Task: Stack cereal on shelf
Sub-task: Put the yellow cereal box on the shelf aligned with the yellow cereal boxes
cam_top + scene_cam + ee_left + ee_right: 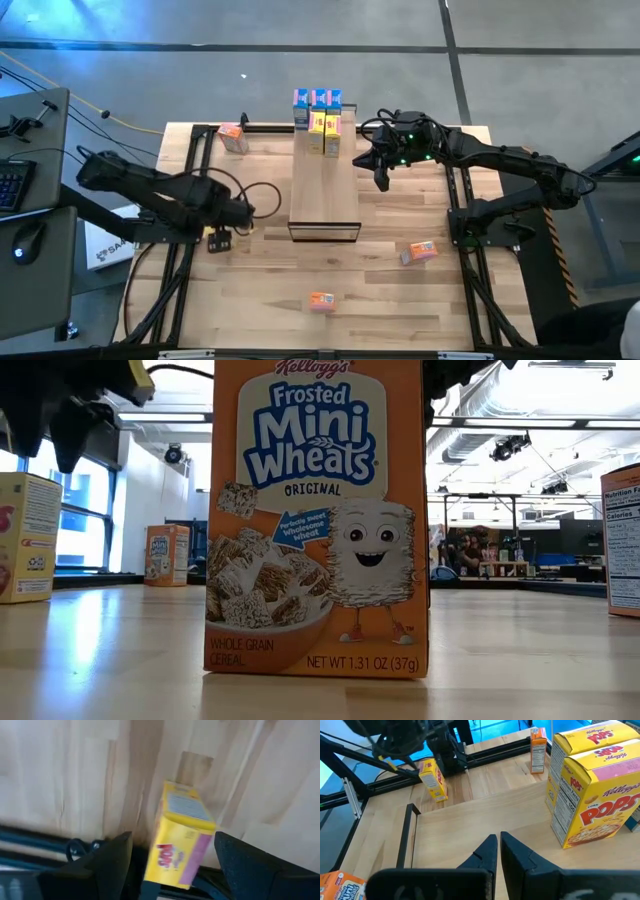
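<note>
High view: the left gripper (238,222) hangs low over the table's left side, left of the shelf (324,195), with a small yellow box under it that is hard to make out here. To do this step well, I judge it should centre that box between the fingers, close squarely on its broad faces, then lift clear before swinging toward the shelf. Blue boxes (317,98) and yellow boxes (324,133) already stand at the shelf's far end. The right gripper (381,172) waits just right of the shelf, its arm reaching in from the right.

Low view: an orange Frosted Mini Wheats box (315,515) stands upright and fills the middle. Only the left gripper's fingertips can be told apart here.

Left wrist view: the yellow Pops box (179,837) sits tilted between the two dark fingers (111,860), which stand spread with a visible gap on each side, so the claw is open and grips nothing. The wrist points steeply down at the planks.

Right wrist view: the right claw's fingers (485,854) are pressed together, empty, just above the shelf plank, with stacked Pops boxes (592,785) ahead and to one side.
</note>
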